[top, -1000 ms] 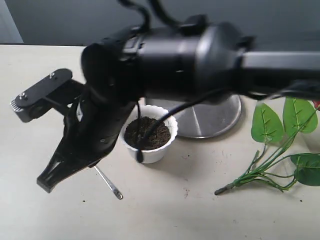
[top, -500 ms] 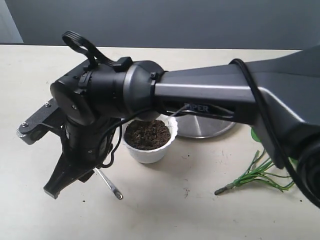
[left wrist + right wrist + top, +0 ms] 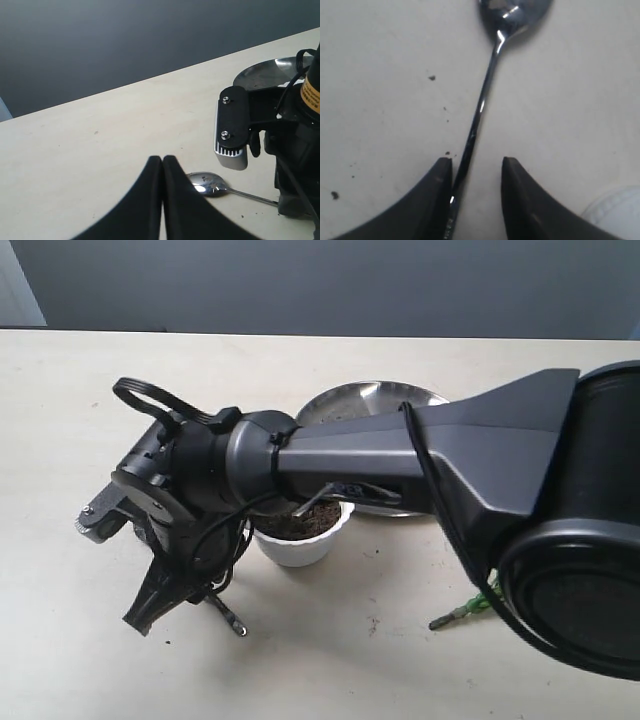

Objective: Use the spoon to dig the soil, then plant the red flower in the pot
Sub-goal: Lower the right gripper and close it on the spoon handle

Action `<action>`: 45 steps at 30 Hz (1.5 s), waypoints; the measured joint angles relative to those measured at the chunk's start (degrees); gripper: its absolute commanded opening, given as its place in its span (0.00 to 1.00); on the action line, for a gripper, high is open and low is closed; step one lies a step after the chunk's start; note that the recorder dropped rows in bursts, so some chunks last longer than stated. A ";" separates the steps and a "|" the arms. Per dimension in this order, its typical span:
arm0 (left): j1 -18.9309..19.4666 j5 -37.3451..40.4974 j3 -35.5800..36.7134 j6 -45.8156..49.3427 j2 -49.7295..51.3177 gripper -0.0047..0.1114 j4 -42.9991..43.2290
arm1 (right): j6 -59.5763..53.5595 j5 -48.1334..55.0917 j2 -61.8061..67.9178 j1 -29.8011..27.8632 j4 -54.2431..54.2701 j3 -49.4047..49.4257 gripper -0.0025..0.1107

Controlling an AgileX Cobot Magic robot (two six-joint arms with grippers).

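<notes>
The spoon (image 3: 482,105) lies flat on the table, its bowl pointing away from my right gripper (image 3: 476,162). That gripper is open and low over the handle, which runs between the jaws against one finger (image 3: 437,195). From outside, the right gripper (image 3: 170,608) sits left of the pot (image 3: 300,545), with the spoon's handle end (image 3: 232,622) poking out. Soil (image 3: 290,527) fills the pot. Only a green stem end of the flower (image 3: 452,616) shows; the arm hides the rest. My left gripper (image 3: 162,159) is shut and empty, high above the table.
The round steel plate (image 3: 365,400) stands behind the pot. The right arm (image 3: 450,460) stretches across the middle of the scene from the right. Soil crumbs (image 3: 432,77) dot the table beside the spoon. The pot's rim (image 3: 615,210) shows at the right wrist view's corner.
The right arm has dropped lower and its gripper has come down over the spoon's handle. The spoon, pot and plate have stayed where they were.
</notes>
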 measured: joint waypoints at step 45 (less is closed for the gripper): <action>0.00 0.00 0.00 0.00 0.00 0.04 0.00 | 0.51 5.66 -3.06 0.14 -3.37 -0.35 0.32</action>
